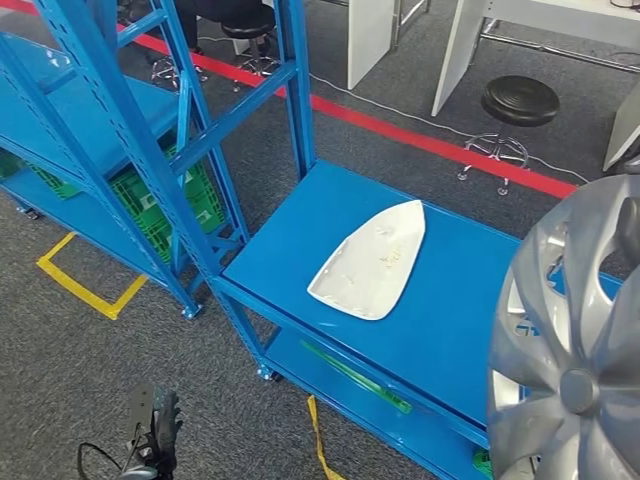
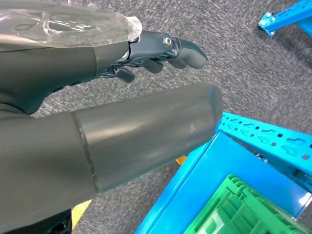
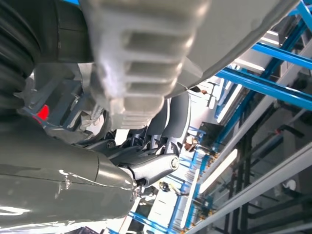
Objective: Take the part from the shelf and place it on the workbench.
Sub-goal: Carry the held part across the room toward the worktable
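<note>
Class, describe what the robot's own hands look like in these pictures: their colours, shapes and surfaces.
The left hand has dark grey, slim, rounded fingers with a silver screw at one joint, a thick smooth grey thumb and a glossy clear film over its cover. The right hand has a ribbed black part, a smooth grey thumb and dark fingers.

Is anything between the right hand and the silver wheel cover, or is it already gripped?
Nothing visible stands between them: the right hand already grips the silver wheel cover, lifted beside the blue shelf. A white panel lies on that shelf. White tables stand in the background, beyond the blue shelf and the red floor line, but which surface is the workbench cannot be identified, so the path there cannot be judged.
</note>
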`<state>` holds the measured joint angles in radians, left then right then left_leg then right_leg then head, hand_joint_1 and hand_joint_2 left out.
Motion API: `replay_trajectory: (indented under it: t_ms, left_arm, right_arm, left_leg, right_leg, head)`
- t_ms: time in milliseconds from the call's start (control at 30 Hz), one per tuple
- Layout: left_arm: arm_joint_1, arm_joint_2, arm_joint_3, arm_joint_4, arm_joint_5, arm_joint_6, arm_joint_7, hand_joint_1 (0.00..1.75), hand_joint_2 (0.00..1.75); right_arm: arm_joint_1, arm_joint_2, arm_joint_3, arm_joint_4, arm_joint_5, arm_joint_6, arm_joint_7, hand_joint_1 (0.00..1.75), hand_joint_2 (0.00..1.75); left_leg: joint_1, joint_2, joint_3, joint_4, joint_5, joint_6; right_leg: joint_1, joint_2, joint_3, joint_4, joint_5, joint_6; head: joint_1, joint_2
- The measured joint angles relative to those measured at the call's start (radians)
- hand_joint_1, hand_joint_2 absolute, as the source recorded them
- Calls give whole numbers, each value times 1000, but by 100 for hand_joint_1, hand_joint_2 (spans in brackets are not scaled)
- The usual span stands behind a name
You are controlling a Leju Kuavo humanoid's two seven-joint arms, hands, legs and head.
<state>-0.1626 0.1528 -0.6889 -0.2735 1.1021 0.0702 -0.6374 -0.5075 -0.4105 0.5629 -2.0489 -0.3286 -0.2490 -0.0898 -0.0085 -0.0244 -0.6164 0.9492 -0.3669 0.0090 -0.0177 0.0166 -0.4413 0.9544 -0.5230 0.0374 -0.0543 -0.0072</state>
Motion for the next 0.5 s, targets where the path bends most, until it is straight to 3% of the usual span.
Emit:
replay_trajectory:
  t_ms: [67, 133, 167, 233, 267, 300, 333, 500]
  left_arm:
    - [0, 3, 0, 0, 0, 0, 0, 0, 0]
    - [1, 5, 0, 0, 0, 0, 0, 0, 0]
    - [1, 6, 0, 0, 0, 0, 0, 0, 0]
    - [1, 5, 0, 0, 0, 0, 0, 0, 0]
    - [1, 4, 0, 0, 0, 0, 0, 0, 0]
    - [1, 4, 0, 0, 0, 0, 0, 0, 0]
    - [2, 3, 0, 0, 0, 0, 0, 0, 0]
    - [2, 2, 0, 0, 0, 0, 0, 0, 0]
  right_arm:
    - [0, 0, -1, 0, 0, 0, 0, 175, 175]
    - [-1, 0, -1, 0, 0, 1, 0, 175, 175]
    - [-2, 0, -1, 0, 0, 1, 0, 175, 175]
    - [-3, 0, -2, 0, 0, 1, 0, 175, 175]
    - [-2, 0, -2, 0, 0, 1, 0, 175, 175]
    - [-2, 0, -2, 0, 0, 1, 0, 175, 175]
    - [-2, 0, -2, 0, 0, 1, 0, 175, 175]
    - [-1, 0, -2, 0, 0, 2, 0, 175, 175]
  left_leg:
    - [-2, -5, -8, 2, 12, -11]
    - [1, -1, -25, 29, -10, -23]
    - [3, 3, -44, 71, -41, -29]
    - [9, 12, -100, 210, -124, -41]
    - [11, 13, -124, 276, -153, -45]
    - [13, 14, -134, 314, -162, -48]
    - [15, 15, -134, 327, -160, -49]
    - [15, 16, -107, 294, -135, -47]
  right_leg:
    - [1, -2, -4, -6, 5, -11]
    - [0, -10, -13, -8, 16, -29]
    - [-2, -14, -20, -10, 23, -39]
    - [0, -21, -36, -9, 34, -49]
    - [0, -24, -44, -9, 39, -50]
    - [1, -27, -50, -9, 43, -49]
    - [1, -29, -55, -9, 46, -49]
    - [2, -32, -58, -9, 49, -47]
  head:
    - [-1, 0]
    - [-2, 0]
    - [-3, 0]
    - [-8, 0]
    - [-9, 0]
    - [-10, 0]
    - [-10, 0]
    - [-11, 0]
